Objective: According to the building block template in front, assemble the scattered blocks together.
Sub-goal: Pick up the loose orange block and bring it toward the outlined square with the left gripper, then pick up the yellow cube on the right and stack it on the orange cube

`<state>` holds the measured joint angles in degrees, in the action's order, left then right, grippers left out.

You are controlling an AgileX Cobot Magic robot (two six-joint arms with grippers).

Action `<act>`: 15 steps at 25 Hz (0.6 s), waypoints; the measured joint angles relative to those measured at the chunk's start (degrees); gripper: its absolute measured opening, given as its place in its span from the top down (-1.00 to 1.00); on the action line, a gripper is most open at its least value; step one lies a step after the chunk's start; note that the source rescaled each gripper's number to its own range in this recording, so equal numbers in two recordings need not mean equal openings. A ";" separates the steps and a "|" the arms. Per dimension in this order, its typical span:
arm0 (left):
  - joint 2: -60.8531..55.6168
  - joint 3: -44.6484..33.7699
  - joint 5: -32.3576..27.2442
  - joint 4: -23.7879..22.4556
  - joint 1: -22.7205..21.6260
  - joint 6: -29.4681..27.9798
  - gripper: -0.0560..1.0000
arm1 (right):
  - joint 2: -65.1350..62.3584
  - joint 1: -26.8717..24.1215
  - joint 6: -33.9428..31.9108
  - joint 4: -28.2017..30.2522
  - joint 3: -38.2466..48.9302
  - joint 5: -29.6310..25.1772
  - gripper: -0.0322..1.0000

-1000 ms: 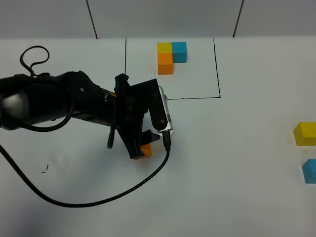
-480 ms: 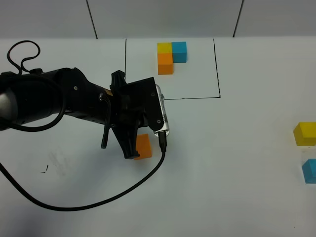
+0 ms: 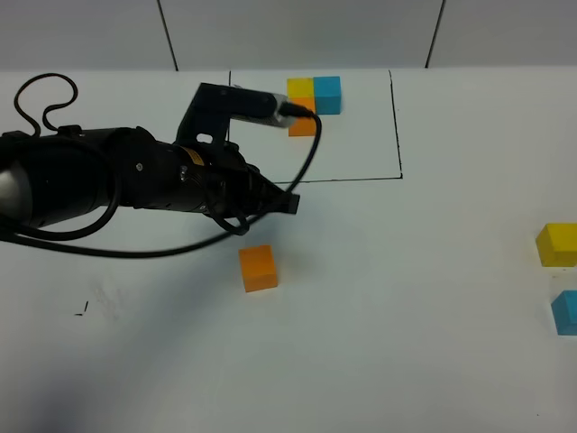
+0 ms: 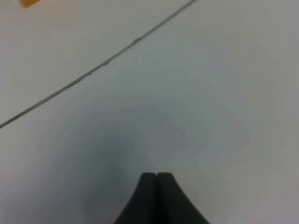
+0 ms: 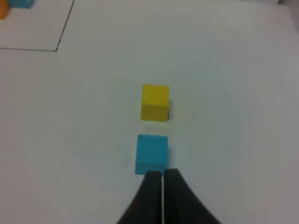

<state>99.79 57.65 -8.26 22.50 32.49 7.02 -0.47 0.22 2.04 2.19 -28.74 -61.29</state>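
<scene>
The template [image 3: 314, 104] is a yellow, light blue and orange L trio inside a thin black drawn frame [image 3: 397, 135] at the back. The loose orange cube [image 3: 259, 268] lies alone on the table in front of the frame. My left gripper [image 3: 293, 202] hovers behind and just right of it, near the frame's front line. In the left wrist view it [image 4: 157, 176] is shut and empty. The loose yellow cube [image 3: 556, 244] and loose light blue cube [image 3: 565, 312] sit at the far right. My right gripper [image 5: 162, 173] is shut and empty just short of the blue cube [image 5: 152, 154], with the yellow cube [image 5: 154, 102] beyond.
The left arm's black cable [image 3: 306, 167] loops over the frame's near left part, and more cable [image 3: 41, 99] curls at the far left. A small dark mark [image 3: 83, 309] is on the table at the left. The grey back wall [image 3: 297, 32] bounds the table.
The left gripper let go of the orange cube, rose and swung back and right toward the frame's front line. The cube stays on the table. The yellow and blue cubes have not moved.
</scene>
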 joint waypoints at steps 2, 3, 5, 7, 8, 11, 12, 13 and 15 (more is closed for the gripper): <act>0.00 0.00 1.59 -5.86 0.00 -11.37 0.89 | 0.00 0.00 0.00 0.00 0.00 0.00 0.92; 0.00 0.00 2.16 -8.85 0.00 -15.30 0.89 | 0.00 0.00 0.00 0.00 0.00 0.00 0.92; 0.00 0.00 2.42 -13.20 0.00 -18.71 0.89 | 0.00 0.00 0.00 0.00 0.00 0.00 0.92; 0.00 0.00 2.20 -15.17 -0.13 -18.81 0.89 | 0.00 0.00 0.00 0.00 0.00 0.00 0.92; 0.00 0.00 1.87 -15.64 -0.40 -18.08 0.89 | 0.00 0.00 0.00 0.00 0.00 0.00 0.92; -0.52 0.00 0.10 -15.95 -1.35 -13.34 0.89 | 0.00 0.00 0.00 0.00 0.00 0.00 0.92; -0.86 0.00 -0.62 -16.00 -1.80 -11.97 0.89 | 0.00 0.00 0.00 0.00 0.00 0.00 0.92; -1.49 -0.01 -1.26 -16.00 -2.30 -10.47 0.89 | 0.00 0.00 0.00 0.00 0.00 0.00 0.92; -3.02 -0.01 -2.75 -16.30 -3.38 -8.22 0.89 | 0.00 0.00 0.00 0.00 0.00 0.00 0.92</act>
<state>96.76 57.64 -11.01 6.20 29.11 -1.20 -0.47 0.22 2.04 2.19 -28.74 -61.29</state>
